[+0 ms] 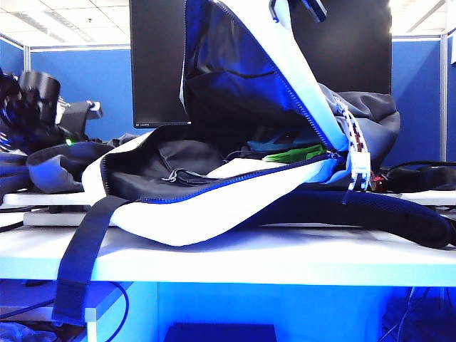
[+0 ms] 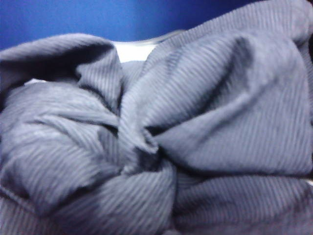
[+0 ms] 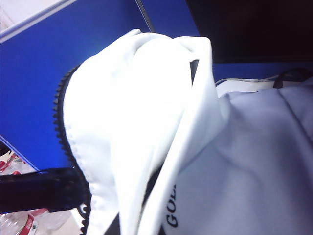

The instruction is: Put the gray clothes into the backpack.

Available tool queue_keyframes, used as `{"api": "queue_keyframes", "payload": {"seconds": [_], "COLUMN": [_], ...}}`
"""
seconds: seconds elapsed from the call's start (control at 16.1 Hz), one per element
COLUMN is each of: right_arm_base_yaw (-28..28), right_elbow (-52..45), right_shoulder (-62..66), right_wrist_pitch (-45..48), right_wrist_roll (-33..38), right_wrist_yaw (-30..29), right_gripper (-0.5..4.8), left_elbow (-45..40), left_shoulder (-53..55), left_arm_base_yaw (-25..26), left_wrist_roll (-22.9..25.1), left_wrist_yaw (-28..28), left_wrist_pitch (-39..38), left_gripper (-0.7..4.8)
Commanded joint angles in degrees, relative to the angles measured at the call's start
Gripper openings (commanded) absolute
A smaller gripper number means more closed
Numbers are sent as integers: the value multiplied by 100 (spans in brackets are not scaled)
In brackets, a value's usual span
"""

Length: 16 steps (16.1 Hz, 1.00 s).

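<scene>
The backpack [image 1: 214,214] lies on its side on the table, white and light gray, its main opening facing the camera. My right gripper [image 1: 296,8] is at the top edge of the exterior view, shut on the flap [image 1: 306,85] and holding it up high. In the right wrist view the bunched white flap [image 3: 127,122] fills the middle and hides the fingers. The gray clothes [image 1: 60,167] lie in a heap left of the backpack. My left gripper [image 1: 32,132] is down on that heap. Ribbed gray clothes [image 2: 156,137] fill the left wrist view, with the fingers hidden.
A black monitor [image 1: 157,64] stands behind the backpack, in front of blue partitions. A green item [image 1: 292,153] and dark cords lie inside the opening. A black strap [image 1: 78,263] hangs over the table's front edge [image 1: 285,267]. Black cables [image 1: 420,174] lie at the right.
</scene>
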Motion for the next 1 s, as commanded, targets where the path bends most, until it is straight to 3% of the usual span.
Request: {"api": "queue_keyframes", "payload": {"seconds": [0.06,0.25,0.37,0.5,0.62,0.75,0.81,0.93,1.0], "right_arm_base_yaw": [20,17,15,-28,-28,-28,-28,-28,-28], "right_elbow": [79,76,76,79,81,81,81,81,81], "right_shoulder": [-111,-68,-35,-31,-31,-28,-28,-33,-33], "right_wrist_pitch": [525,562,629,925,1228,1331,1340,1342,1351], "right_wrist_roll": [-146,-365,-361,-358,-356,-306,-251,20,20], "right_wrist_yaw": [501,1268,1530,1873,1886,1788,1644,1084,833], "right_gripper": [-6,-6,-6,-6,-6,-6,-6,-6,-6], "left_elbow": [-50,-50,-52,-52,-55,-63,-138,-485,-509], "left_shoulder": [-940,-2284,-2924,-3762,-4052,-4072,-4033,-3888,-3729], "left_arm_base_yaw": [59,55,48,42,-131,-693,-942,-1567,-1666], "left_wrist_roll": [-195,-195,-192,-144,-79,262,402,496,444], "left_wrist_yaw": [763,1491,1690,2256,2739,2769,2621,1753,1659], "left_wrist_pitch": [-345,-1233,-1893,-3388,-4341,-5158,-5248,-4448,-4013], "left_gripper": [-5,-5,-5,-5,-5,-5,-5,-5,-5]}}
